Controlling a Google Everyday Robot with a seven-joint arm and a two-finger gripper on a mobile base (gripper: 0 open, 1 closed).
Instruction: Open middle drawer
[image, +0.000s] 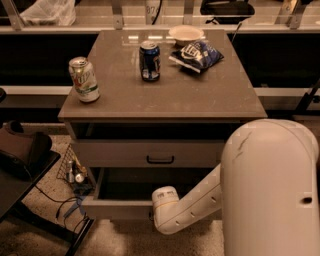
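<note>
The middle drawer (117, 207) is pulled out of the grey-beige cabinet, and its dark inside (145, 182) shows. Its handle is hidden by my arm. The white wrist (165, 200) of my arm rests against the centre of this drawer's front. The gripper sits there behind the wrist and is mostly hidden. Above it is another drawer front (110, 152) with a small black bar handle (160, 160). My big white upper arm (270, 190) fills the lower right.
On the cabinet top (165, 95) stand a green-white can (84, 80), a blue can (149, 61), a blue chip bag (197, 54) and a white bowl (186, 34). A dark seat (20, 150) is at the left. Cables and small bottles (75, 172) lie on the floor.
</note>
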